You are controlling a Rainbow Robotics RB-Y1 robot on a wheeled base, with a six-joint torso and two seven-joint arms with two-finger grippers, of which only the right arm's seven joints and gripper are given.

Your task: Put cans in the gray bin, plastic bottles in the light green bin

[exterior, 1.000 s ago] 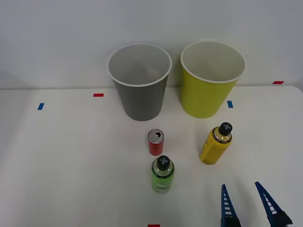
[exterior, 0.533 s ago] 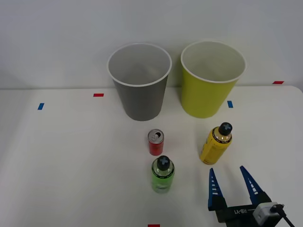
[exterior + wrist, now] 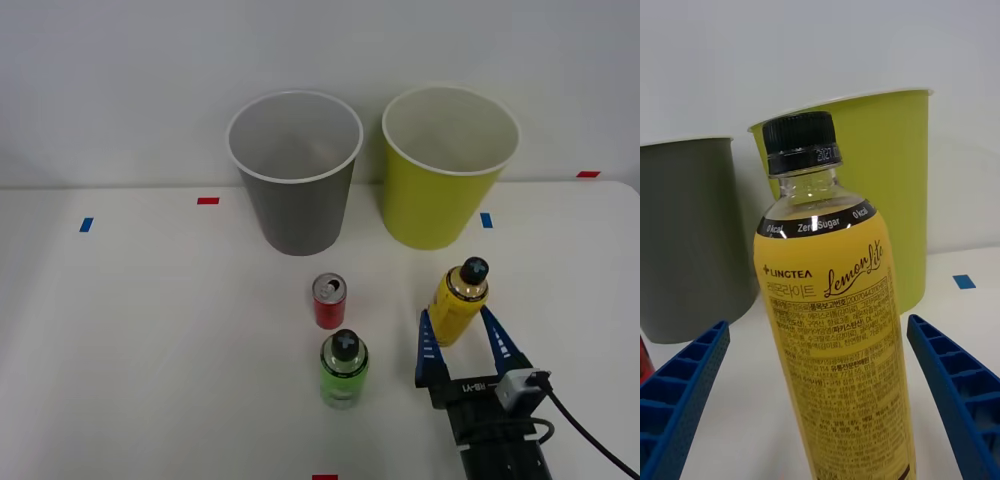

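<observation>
Since a moment ago my end effector [image 3: 460, 338] has slid forward across the desk [image 3: 150, 330] and now straddles the yellow bottle [image 3: 456, 303], fingers spread, not yet closed. Nothing is binned: it stands before the light green bin [image 3: 440, 205], while green bottle [image 3: 343, 369] and red can [image 3: 329, 301] wait near the gray bin [image 3: 295, 210], clear of my path.

Colours here: the gray bin [image 3: 295, 190] and the light green bin [image 3: 445, 180] both have a white rim and pale inside. One bottle [image 3: 831, 330] is yellow with a black ribbed cap, a black band with white print and dark lettering on the label. The other bottle [image 3: 344, 372] is clear bright green, black cap too. The can [image 3: 329, 301] is red, silver top. Gripper [image 3: 461, 340] fingers are blue and ribbed. White table [image 3: 150, 330] with little red and blue tape marks.
</observation>
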